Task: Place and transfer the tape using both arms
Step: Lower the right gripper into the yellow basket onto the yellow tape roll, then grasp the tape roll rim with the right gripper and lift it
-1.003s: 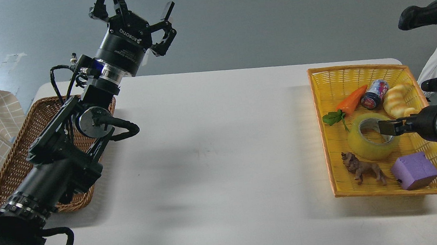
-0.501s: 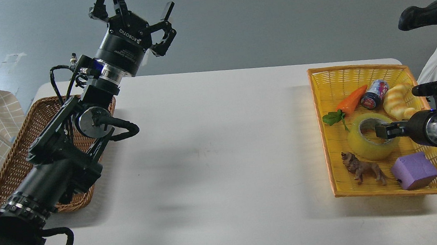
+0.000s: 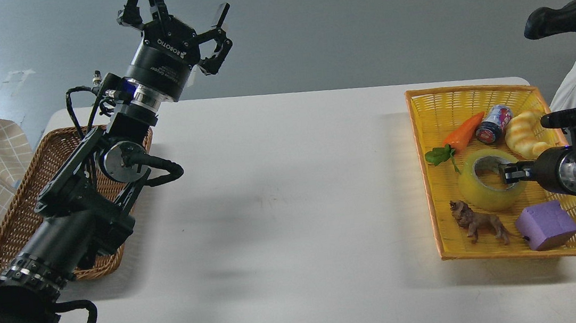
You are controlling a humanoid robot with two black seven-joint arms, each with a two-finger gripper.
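The tape (image 3: pixel 476 192), a wide translucent yellow roll with a grey-white core, lies flat in the yellow basket (image 3: pixel 422 168) at the right of the white table. My right gripper (image 3: pixel 508 173) comes in from the right and sits at the roll's right rim, its dark fingertips at the edge of the core. I cannot tell whether its fingers are closed on the rim. My left gripper (image 3: pixel 176 12) is raised high above the table's far left corner, fingers spread and empty.
In the yellow basket are a toy carrot (image 3: pixel 464 131), a small can (image 3: pixel 493 124), a croissant toy (image 3: pixel 523 134), a brown lion figure (image 3: pixel 479 221) and a purple block (image 3: pixel 545 225). A wicker basket (image 3: pixel 15 211) stands at the left under my left arm. A person's shoe (image 3: pixel 562 17) shows at the far right.
My right gripper has moved a little left and down to the tape's right rim. The tape and the left arm have not moved.
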